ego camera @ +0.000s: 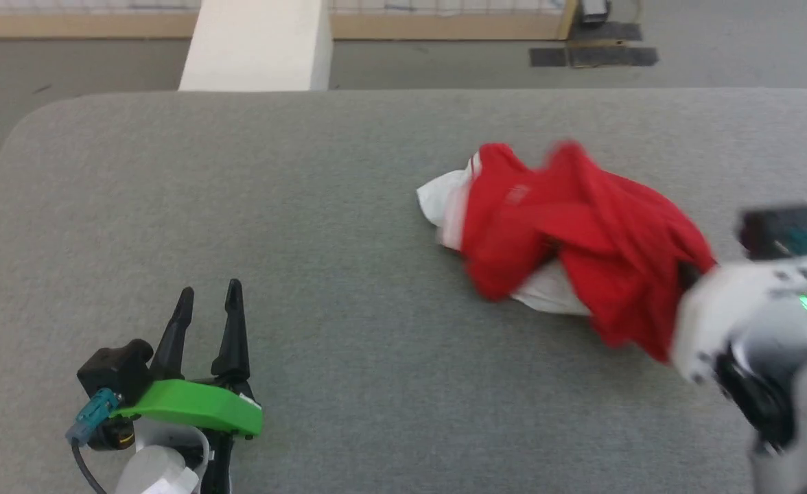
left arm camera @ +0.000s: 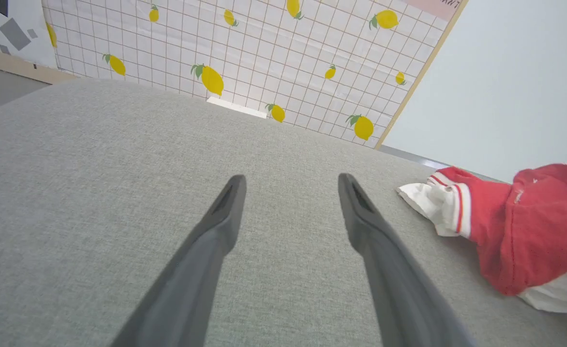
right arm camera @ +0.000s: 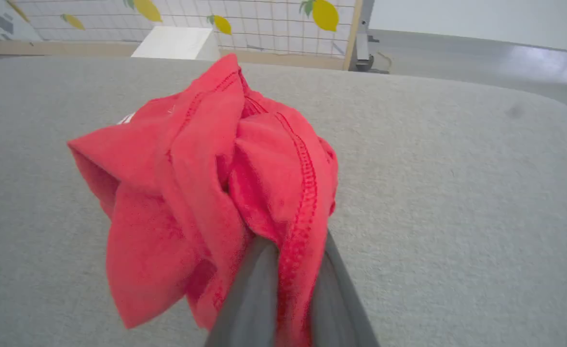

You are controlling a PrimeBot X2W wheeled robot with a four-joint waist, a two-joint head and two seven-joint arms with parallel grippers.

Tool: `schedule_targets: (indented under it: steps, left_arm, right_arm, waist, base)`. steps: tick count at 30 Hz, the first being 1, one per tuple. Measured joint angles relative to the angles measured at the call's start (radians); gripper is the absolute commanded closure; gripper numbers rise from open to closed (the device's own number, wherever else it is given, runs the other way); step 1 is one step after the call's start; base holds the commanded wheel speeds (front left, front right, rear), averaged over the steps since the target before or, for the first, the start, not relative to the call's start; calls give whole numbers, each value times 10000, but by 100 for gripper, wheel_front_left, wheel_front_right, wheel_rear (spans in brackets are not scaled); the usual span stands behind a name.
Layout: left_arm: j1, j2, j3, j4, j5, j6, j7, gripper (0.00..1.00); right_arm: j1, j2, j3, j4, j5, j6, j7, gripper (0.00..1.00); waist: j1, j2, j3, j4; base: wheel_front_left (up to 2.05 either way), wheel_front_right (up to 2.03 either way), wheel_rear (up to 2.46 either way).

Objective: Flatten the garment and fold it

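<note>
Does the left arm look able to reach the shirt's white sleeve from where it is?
Probably yes. The left gripper is open, and only bare table lies between it and the white sleeve, the end of the shirt nearest it.

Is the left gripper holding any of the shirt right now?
No, the left gripper is open over the grey surface, with the shirt lying apart to its side.

Grey cloth-covered counter (ego camera: 307, 206) with a rounded corner, bearing a crumpled red shirt (ego camera: 568, 233) with white sleeves, bunched on its right half.
</note>
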Motion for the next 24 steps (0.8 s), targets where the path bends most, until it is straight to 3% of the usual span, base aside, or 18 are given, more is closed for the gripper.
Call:
schedule_targets:
  steps: [5, 8, 11, 12, 18, 21, 24]
  left_arm:
    - [-2, 4, -157, 2, 0, 0, 4, 0]
    - [2, 8, -209, 38, -4, -2, 52, 0]
    - [22, 15, -228, 81, -19, -2, 104, 0]
    - [32, 21, -232, 94, -27, -2, 107, 0]
    - [244, 35, -255, 128, -100, 0, 230, 0]
    - [271, 40, -274, 109, -119, 8, 282, 0]
    - [269, 42, -330, 8, -119, 15, 282, 0]
  right_arm:
    - [2347, 150, -1475, -441, -115, -2, 938, 100]
    - [3455, 194, -1442, 12, 786, -2, 1515, 100]
    - [3663, 236, -1346, 213, 1344, -2, 1135, 100]
    - [3627, 228, -1323, 201, 1356, -2, 892, 0]
    - [2821, 244, -1931, -134, 2360, -2, -970, 0]
    - [2244, 238, -2251, -435, 2113, -2, -1212, 0]
    - [1453, 205, -1956, -456, 1561, -4, -825, 0]
  waist:
    - [0, 0, -248, -369]
    - [0, 0, -371, -446]
    - [0, 0, -460, -448]
    - [0, 0, -484, -441]
    - [0, 0, -722, -369]
    - [0, 0, -790, -318]
    - [0, 0, -767, -243]
  base:
    - [0, 0, 0]
    - [0, 0, 0]
    - [0, 0, 0]
    - [0, 0, 0]
    - [0, 0, 0]
    - [0, 0, 0]
    - [0, 0, 0]
